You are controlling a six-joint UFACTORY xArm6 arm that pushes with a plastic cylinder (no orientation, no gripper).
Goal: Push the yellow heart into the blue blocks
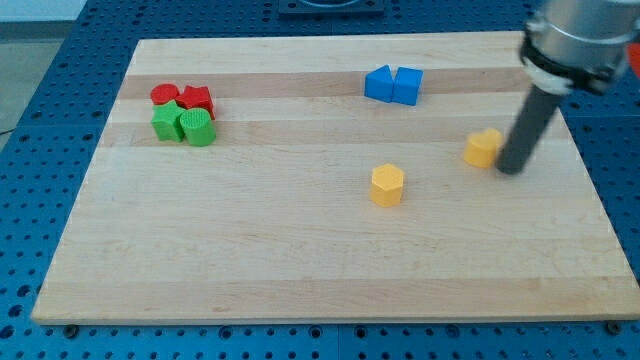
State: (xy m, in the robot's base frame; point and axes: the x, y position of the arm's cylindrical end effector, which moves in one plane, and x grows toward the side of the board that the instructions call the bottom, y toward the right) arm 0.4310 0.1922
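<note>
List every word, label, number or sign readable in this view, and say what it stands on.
None: no text, number or sign can be read anywhere.
The board, the blue blocks, the yellow blocks, the red blocks and the green blocks are all plain.
My tip, just right of one yellow block, bears no marking.

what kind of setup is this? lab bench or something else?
Likely a robotics lab bench: a wooden board sits on a blue perforated mounting table, with small coloured blocks such as the blue blocks on it, and my tip beside a yellow block.
</note>
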